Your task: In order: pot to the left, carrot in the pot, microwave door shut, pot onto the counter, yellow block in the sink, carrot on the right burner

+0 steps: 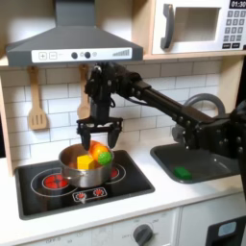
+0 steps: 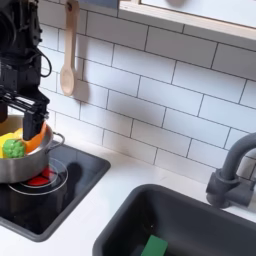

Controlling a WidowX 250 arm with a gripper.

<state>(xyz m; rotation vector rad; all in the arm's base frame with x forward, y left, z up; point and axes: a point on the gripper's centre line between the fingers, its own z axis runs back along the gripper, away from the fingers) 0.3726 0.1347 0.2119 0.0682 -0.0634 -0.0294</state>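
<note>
Since the pot sits on the cooktop's right burner with the carrot and yellow block inside, the gripper hangs just above its rim, jaws spread and holding nothing, likely lined up to push it or reach in.

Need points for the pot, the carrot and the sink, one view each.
pot [image 1: 73, 175], first exterior view, steel side wall.
carrot [image 1: 103, 154], first exterior view, green leafy tip.
sink [image 2: 190, 222], second exterior view, dark inner basin floor.
</note>
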